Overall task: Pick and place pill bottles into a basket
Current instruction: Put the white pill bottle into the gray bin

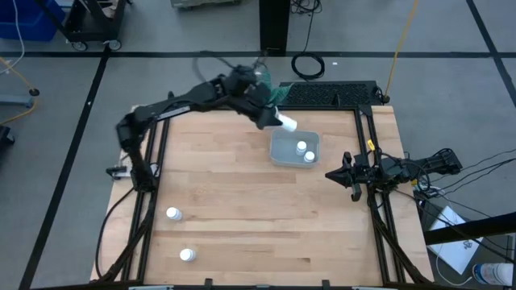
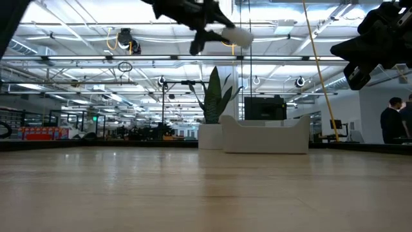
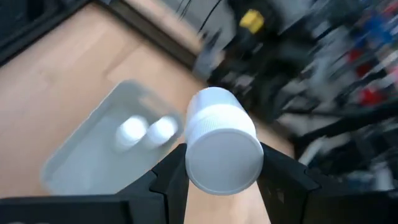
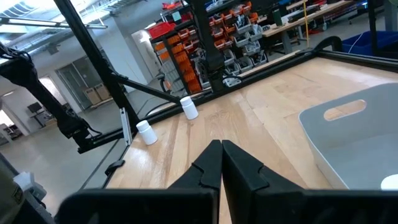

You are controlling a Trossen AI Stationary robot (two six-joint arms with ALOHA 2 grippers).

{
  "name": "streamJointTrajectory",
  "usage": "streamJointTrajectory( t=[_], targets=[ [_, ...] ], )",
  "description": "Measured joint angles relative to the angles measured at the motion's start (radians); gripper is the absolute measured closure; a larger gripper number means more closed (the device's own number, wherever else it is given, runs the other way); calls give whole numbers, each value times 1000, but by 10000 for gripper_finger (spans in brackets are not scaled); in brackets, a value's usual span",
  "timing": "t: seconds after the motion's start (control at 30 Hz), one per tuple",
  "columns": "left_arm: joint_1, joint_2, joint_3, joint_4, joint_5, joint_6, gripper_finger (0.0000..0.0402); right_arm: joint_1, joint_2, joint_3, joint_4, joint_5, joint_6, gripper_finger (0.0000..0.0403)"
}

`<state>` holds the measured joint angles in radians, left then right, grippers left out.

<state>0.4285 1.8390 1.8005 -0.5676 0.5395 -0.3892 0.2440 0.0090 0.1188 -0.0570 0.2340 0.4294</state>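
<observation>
My left gripper (image 1: 274, 119) is shut on a white pill bottle (image 1: 288, 123), high above the table just past the basket's far left corner; it also shows in the low view (image 2: 238, 36). The pale grey-blue basket (image 1: 284, 153) holds two bottles (image 1: 301, 147) (image 1: 310, 157), standing on its floor. Two more bottles (image 1: 172, 213) (image 1: 187, 254) stand on the table at the near left. My right gripper (image 1: 332, 173) is shut and empty, just right of the basket. My left gripper pinches the bottle's round side (image 3: 193, 155) between its two fingers (image 3: 171, 177), near the end that faces the wrist camera. The fingers slant in from the table's far left. The bottle sticks out past the fingertips, lying nearly level (image 2: 239, 37) and lifted clear of everything.
A white plant pot with green leaves (image 2: 210, 129) stands beyond the table's far edge, near the basket (image 2: 265, 138) in the low view. Dark frame rails (image 1: 153, 161) (image 1: 375, 201) run along the table's left and right sides. Bare wood (image 1: 242, 209) lies between basket and near bottles.
</observation>
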Motion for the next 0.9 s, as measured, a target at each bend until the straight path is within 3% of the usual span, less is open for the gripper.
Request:
streamJointTrajectory(
  t=[0.2, 0.37, 0.43, 0.63, 0.9],
  targets=[
    [-17, 225, 306, -354, -73, 240, 238, 0, 0, 0, 0, 0, 0, 398],
    [-32, 362, 479, -477, -122, 366, 238, 0, 0, 0, 0, 0, 0, 398],
    [-33, 381, 493, -482, -132, 376, 238, 0, 0, 0, 0, 0, 0, 399],
    [-40, 403, 486, -551, -298, 359, 238, 0, 0, 0, 0, 0, 0, 399],
    [-50, 440, 483, -539, -349, 335, 238, 0, 0, 0, 0, 0, 0, 398]
  ],
)
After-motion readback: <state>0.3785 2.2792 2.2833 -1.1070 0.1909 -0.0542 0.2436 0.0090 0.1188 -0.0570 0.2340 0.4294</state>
